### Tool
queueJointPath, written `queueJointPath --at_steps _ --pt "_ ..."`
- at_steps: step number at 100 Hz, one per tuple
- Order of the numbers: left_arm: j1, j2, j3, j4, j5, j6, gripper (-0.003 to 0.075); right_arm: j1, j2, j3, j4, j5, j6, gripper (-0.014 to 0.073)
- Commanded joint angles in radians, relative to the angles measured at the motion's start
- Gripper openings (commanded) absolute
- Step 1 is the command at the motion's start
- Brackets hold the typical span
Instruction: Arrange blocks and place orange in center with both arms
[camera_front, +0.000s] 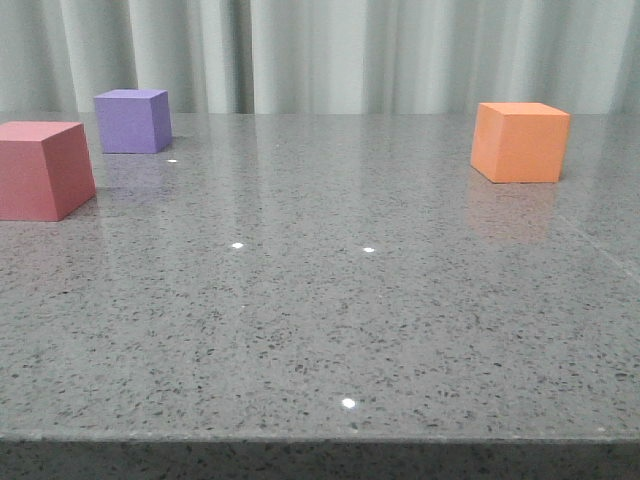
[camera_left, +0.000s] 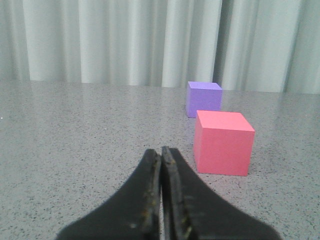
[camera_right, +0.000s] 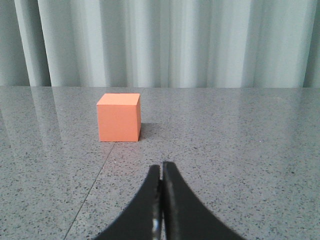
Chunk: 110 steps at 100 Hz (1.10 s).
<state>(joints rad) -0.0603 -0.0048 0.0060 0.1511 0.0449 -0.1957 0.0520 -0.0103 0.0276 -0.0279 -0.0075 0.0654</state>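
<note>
The orange cube (camera_front: 520, 141) stands at the back right of the grey stone table; it also shows in the right wrist view (camera_right: 119, 117). The red/pink cube (camera_front: 42, 169) stands at the far left, with the purple cube (camera_front: 132, 120) just behind it. Both show in the left wrist view, red/pink (camera_left: 223, 142) nearer and purple (camera_left: 203, 99) beyond. My left gripper (camera_left: 161, 151) is shut and empty, short of the red/pink cube. My right gripper (camera_right: 161, 167) is shut and empty, short of the orange cube. Neither gripper shows in the front view.
The speckled grey table (camera_front: 330, 300) has its front edge at the bottom of the front view. A thin seam (camera_right: 95, 185) runs across the tabletop near the orange cube. Pale curtains (camera_front: 330, 50) hang behind the table.
</note>
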Motion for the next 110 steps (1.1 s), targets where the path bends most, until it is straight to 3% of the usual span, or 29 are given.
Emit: queueJointPath --at_steps 1,43,69,110 --pt "-0.002 -0.029 0.042 -0.008 -0.074 -0.007 -0.002 0.0 -0.019 -0.012 0.0 -0.091 0.0 -0.0068" --pt "-0.002 -0.029 0.042 -0.008 -0.074 -0.007 -0.002 0.0 -0.011 -0.068 0.05 -0.074 0.0 -0.0068" --pt "-0.002 -0.029 0.042 -0.008 -0.074 -0.007 -0.002 -0.001 0.124 -0.335 0.053 0.199 0.0 -0.0068" --pt "-0.002 -0.029 0.042 -0.008 -0.074 -0.007 -0.002 -0.001 0.641 -0.818 0.056 0.644 0.0 -0.0068"
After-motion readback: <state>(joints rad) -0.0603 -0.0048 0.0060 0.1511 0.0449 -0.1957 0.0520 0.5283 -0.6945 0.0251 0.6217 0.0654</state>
